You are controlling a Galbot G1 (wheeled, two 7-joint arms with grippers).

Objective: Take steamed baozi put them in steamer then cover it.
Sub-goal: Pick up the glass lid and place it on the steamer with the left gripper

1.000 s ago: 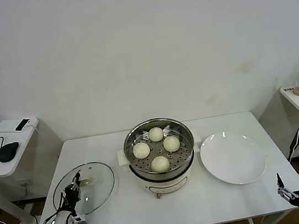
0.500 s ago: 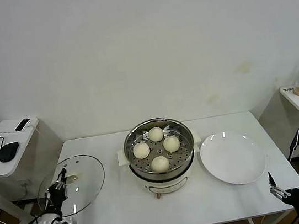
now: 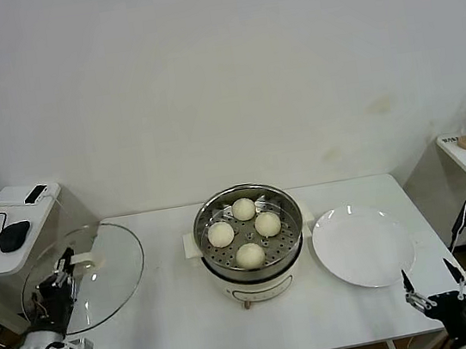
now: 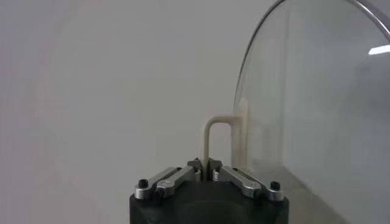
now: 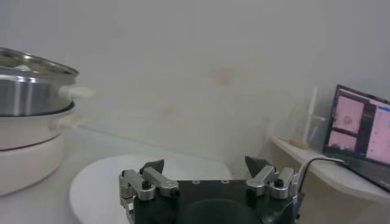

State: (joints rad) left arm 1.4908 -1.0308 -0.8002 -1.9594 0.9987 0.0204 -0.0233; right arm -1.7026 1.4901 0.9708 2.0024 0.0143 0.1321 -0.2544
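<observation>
Left tool (image 3: 60,270) grips cover (image 3: 100,280) (tilted).

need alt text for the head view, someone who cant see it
Four steamed baozi sit in the open steamer at the middle of a white table. At the table's left edge the left gripper holds the glass cover up by its handle; a white plate lies right of the steamer, with the right gripper open below it.

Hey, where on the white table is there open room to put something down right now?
The widest bare patch of the table lies between the lifted glass lid, held by the left gripper, and the steamer. The front strip before the steamer is open too. The right side is crowded: the white plate nearly touches the steamer, with the right gripper at the front corner.
</observation>
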